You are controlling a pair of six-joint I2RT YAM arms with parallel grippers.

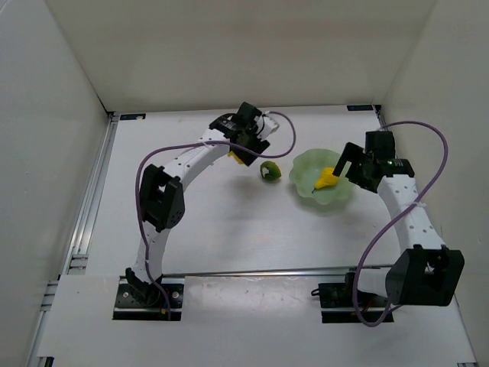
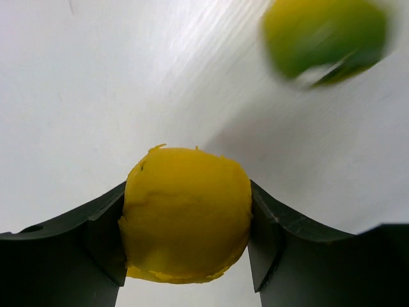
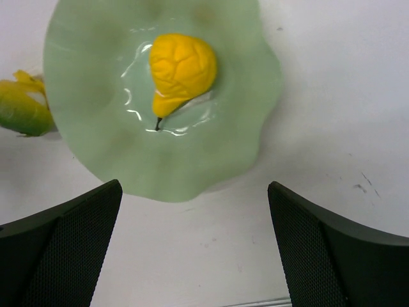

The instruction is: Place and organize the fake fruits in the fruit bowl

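The left gripper [image 2: 186,198] is closed, still fairly wide, on the round yellow fruit [image 2: 185,224]. The fruit is clamped between both black fingers [image 2: 96,236], with contact on its two sides, and its top stands out beyond the fingertips. In the left wrist view the green fruit [image 2: 326,38] is seen blurred at 1 o'clock from the held fruit, apart from it.

The right gripper [image 3: 193,188] is spread wide and nothing is held between its mesh-textured pads [image 3: 70,249]. It is positioned above the near rim of the fruit bowl [image 3: 83,128]; the bowl is not touched.

The yellow pear-shaped fruit [image 3: 182,67] is seated on its side near the bowl centre, with its dark stem pointed to about 7 o'clock in the right wrist view.

In the top view the bowl is located at 3 o'clock on the table [image 1: 229,229]. The green fruit, its white spot visible, lies on the table just beside the bowl, at 9 o'clock from it. The left gripper is located at 10 o'clock from the green fruit.

The table surface is white and matt, with faint scuffs. Purple cables [image 1: 153,160] are looped along both arms. An aluminium rail [image 1: 92,199] runs along the table edge at 9 o'clock. Small blue marks [image 1: 131,116] at the far corners are too small to be read. The workspace is enclosed by plain white panels [image 1: 229,46] at 9, 12 and 3 o'clock.
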